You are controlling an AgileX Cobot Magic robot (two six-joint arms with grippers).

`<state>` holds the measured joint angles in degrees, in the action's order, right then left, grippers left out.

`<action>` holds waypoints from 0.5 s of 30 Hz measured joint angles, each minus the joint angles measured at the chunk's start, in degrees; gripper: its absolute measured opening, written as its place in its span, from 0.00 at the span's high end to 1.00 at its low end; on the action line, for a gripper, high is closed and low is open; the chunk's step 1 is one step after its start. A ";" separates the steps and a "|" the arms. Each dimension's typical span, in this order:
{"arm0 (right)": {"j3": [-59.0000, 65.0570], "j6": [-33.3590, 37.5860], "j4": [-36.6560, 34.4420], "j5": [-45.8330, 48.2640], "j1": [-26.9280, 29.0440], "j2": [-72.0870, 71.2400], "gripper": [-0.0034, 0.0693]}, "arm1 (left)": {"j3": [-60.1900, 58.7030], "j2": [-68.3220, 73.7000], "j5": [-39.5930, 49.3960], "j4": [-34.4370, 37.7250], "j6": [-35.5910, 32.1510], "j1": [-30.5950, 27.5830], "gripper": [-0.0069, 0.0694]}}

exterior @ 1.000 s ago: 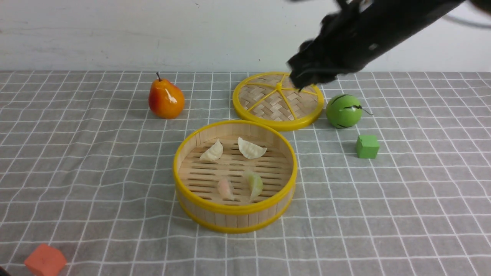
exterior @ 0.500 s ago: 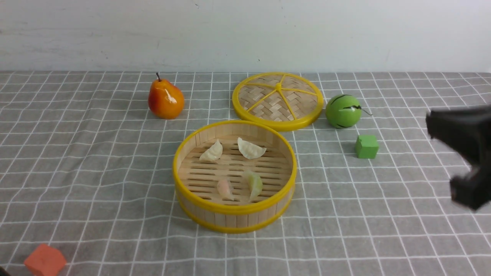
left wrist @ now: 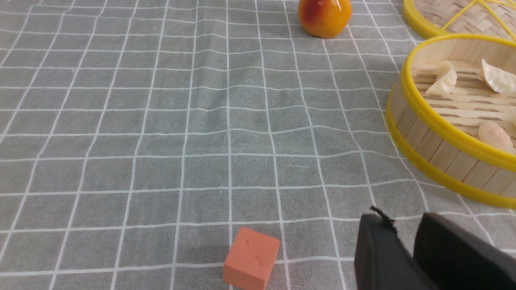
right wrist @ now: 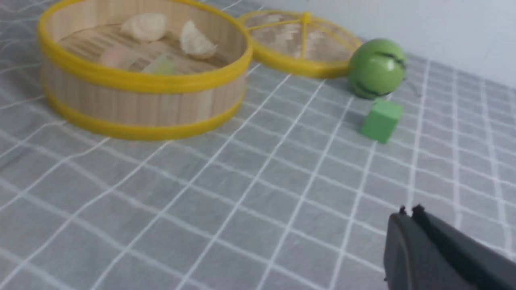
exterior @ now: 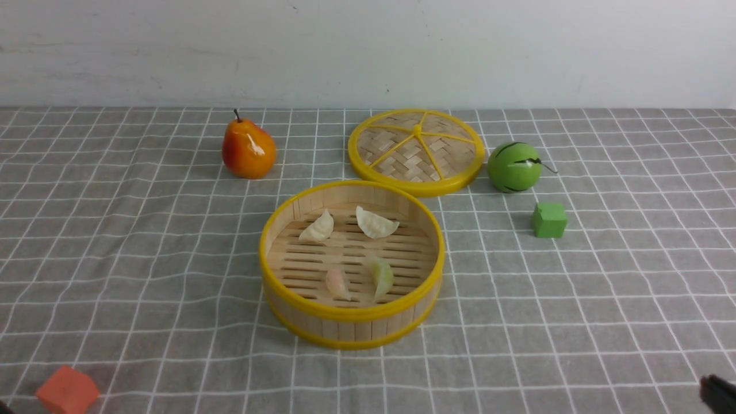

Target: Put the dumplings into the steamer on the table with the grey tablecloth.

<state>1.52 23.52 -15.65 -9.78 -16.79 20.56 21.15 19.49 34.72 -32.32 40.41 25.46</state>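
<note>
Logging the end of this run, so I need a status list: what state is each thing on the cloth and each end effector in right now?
steamer: upright, uncovered, holds all four dumplings
dumplings: lying on the slats, apart
lid: flat on the cloth, behind the steamer
pear: upright
left end effector: part open, empty
right end effector: shut, empty

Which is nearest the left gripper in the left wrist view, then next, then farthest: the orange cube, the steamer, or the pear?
From the left gripper:
1. Orange cube, beside it on the cloth, away from the steamer.
2. Steamer, a little farther, on the opposite side from the cube.
3. Pear, far across the cloth.
</note>
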 joint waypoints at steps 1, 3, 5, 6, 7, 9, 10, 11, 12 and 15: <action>0.00 2.63 -2.30 1.48 3.17 -3.02 0.96 | 0.00 0.00 0.21 0.00 0.00 0.00 0.73; 0.00 4.88 -4.77 5.12 8.29 -8.96 0.96 | 0.00 0.00 0.40 0.00 0.00 0.00 0.72; 0.00 5.91 -6.02 9.78 13.19 -15.11 0.96 | 0.00 0.00 0.64 0.00 0.00 0.00 0.72; 0.00 5.90 -5.95 13.00 15.65 -18.04 0.96 | 0.00 0.00 0.77 0.00 0.01 0.00 0.72; 0.00 5.22 -5.27 15.84 17.58 -19.70 0.96 | 0.00 0.08 1.06 0.00 0.01 0.00 0.72; 0.00 1.02 -2.82 19.95 19.73 -20.91 0.96 | 0.00 0.08 1.06 0.00 0.01 0.00 0.72; 0.00 -1.90 -1.21 21.80 20.21 -21.10 0.96 | 0.00 0.08 1.17 0.00 0.01 0.00 0.72; 0.00 -7.80 2.28 25.20 20.24 -21.12 0.96 | 0.00 0.08 1.25 0.00 0.01 0.00 0.71; 0.00 -10.42 3.92 26.78 20.05 -21.12 0.96 | 0.00 0.08 1.31 0.00 0.01 0.00 0.71; -0.21 -21.39 11.74 30.38 17.18 -21.12 0.96 | 0.00 0.08 1.38 0.00 0.01 0.00 0.71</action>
<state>1.31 2.12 -3.91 20.61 0.38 -0.56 21.15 19.57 36.09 -32.32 40.42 25.46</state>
